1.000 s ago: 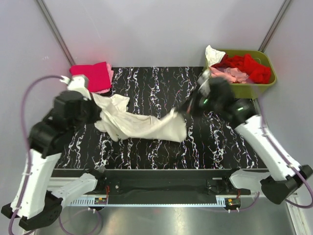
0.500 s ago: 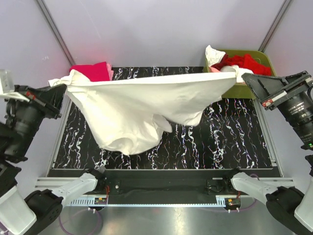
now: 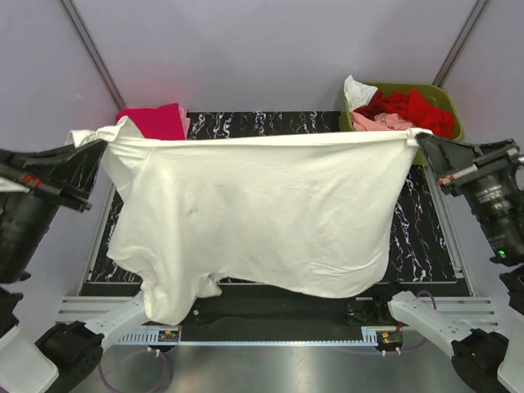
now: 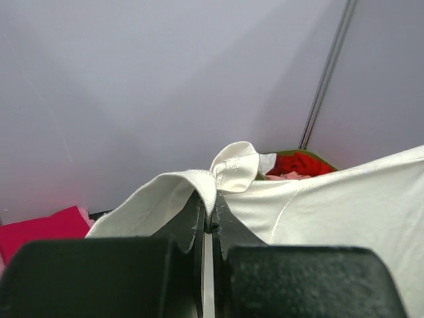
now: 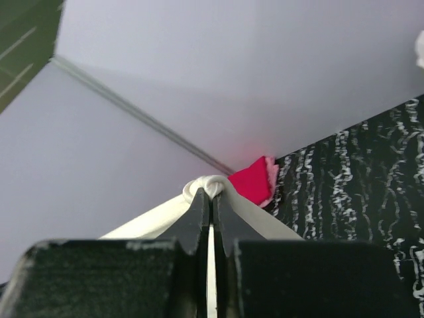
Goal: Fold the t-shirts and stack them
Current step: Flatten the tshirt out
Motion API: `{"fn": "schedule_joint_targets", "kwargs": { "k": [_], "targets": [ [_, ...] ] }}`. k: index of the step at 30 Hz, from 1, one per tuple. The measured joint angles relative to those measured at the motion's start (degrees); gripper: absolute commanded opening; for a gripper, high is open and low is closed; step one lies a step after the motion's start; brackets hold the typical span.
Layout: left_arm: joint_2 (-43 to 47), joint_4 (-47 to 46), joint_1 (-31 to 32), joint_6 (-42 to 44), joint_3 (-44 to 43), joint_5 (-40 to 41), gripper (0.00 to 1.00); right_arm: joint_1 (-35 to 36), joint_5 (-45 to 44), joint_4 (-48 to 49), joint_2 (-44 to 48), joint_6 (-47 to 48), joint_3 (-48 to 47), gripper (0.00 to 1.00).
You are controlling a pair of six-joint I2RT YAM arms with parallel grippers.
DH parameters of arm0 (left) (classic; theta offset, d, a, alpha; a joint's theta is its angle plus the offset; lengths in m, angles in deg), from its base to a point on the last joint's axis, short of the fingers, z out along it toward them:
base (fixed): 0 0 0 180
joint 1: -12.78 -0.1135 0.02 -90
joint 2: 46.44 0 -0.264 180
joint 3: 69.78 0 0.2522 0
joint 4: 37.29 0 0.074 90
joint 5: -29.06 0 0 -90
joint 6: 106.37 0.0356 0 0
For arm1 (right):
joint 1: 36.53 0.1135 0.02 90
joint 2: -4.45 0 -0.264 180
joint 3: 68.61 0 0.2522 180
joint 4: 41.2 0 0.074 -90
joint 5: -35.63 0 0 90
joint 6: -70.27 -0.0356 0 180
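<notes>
A large cream-white t-shirt point(image 3: 262, 213) hangs stretched wide above the table, its top edge taut between both arms. My left gripper point(image 3: 97, 144) is shut on its left corner, and the wrist view shows the cloth point(image 4: 199, 192) pinched at my left gripper point(image 4: 211, 218). My right gripper point(image 3: 419, 139) is shut on the right corner, with cloth point(image 5: 207, 187) bunched at my right gripper point(image 5: 212, 195). A folded magenta-red t-shirt point(image 3: 154, 121) lies on a pale pink one at the table's back left. Red, pink and white t-shirts point(image 3: 401, 110) fill the bin.
The olive-green bin point(image 3: 442, 135) stands at the back right corner. The black marbled table point(image 3: 270, 121) is mostly hidden behind the hanging shirt. Grey walls with metal posts close off the back and sides.
Both arms lifted the cream-white shirt off the table and drew apart. It went from a crumpled heap to a spread sheet hanging down to the table's near edge.
</notes>
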Motion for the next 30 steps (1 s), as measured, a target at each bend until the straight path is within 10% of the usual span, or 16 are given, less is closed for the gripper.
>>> {"fn": "schedule_joint_targets", "kwargs": {
  "k": [7, 8, 9, 12, 15, 18, 30],
  "targets": [
    [-17.0, 2.0, -2.3, 1.8, 1.1, 6.8, 0.00, -0.7, -12.4, 3.1, -15.1, 3.1, 4.7, 0.00],
    [-20.0, 1.9, -3.9, 2.0, 1.8, 7.1, 0.20, -1.6, -12.7, 3.7, -19.1, 3.2, 4.9, 0.00],
    [-24.6, 2.1, -6.6, 2.2, 2.0, 6.8, 0.41, -3.1, -12.6, 4.1, -23.6, 3.1, 4.4, 0.10],
    [-42.9, 5.8, -13.4, 0.2, -7.0, 6.9, 0.98, -8.8, -10.0, 3.7, -42.2, 1.7, -2.4, 0.99],
    [-60.4, 5.8, -15.7, -3.7, -13.8, 7.2, 0.99, -12.6, -8.2, -2.2, -63.5, 2.1, -16.0, 1.00],
    [-61.8, 5.4, -13.8, -5.5, 0.7, 7.0, 0.99, -13.7, -6.6, -5.4, -69.4, 3.0, -14.1, 1.00],
    [-20.8, -3.3, -10.8, -11.1, 41.9, 5.9, 0.99, -12.4, 2.1, 9.6, -27.7, 5.7, 24.8, 1.00]
  ]
}}
